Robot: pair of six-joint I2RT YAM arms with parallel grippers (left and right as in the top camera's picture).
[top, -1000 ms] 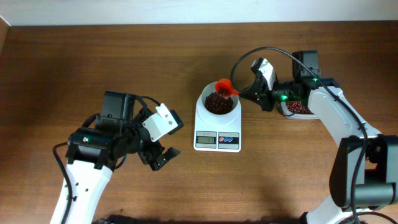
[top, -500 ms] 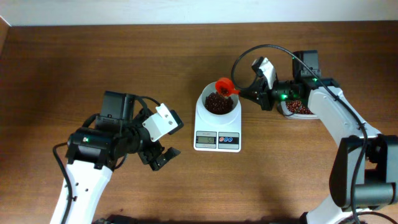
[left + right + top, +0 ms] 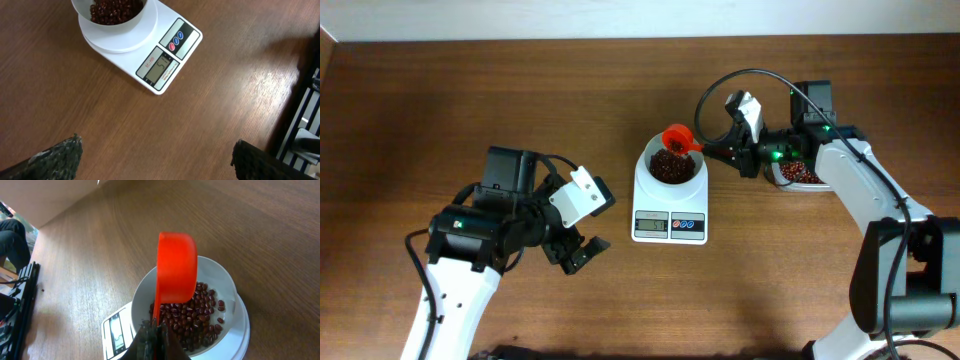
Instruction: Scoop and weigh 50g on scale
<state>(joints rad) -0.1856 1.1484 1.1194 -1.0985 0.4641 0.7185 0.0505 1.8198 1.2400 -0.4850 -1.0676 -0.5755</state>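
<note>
Pouring: your right gripper clamps the orange plastic scoop, tipped at one o'clock over the white digital scale's dark red-brown beans; next, read its display.

The scale is showing what looks like "51" on its LCD display; the small print beside it is proving illegible.

The left arm is set well apart from the scale, out to its left. The wrist is bent so that the left gripper is turned toward the scale, with the jaws spread wide and nothing between them. The right arm is stretched in from the right of the scale, and the right gripper is clamped tight on the handle of an orange scoop, held tilted just above the scale's bowl.
</note>
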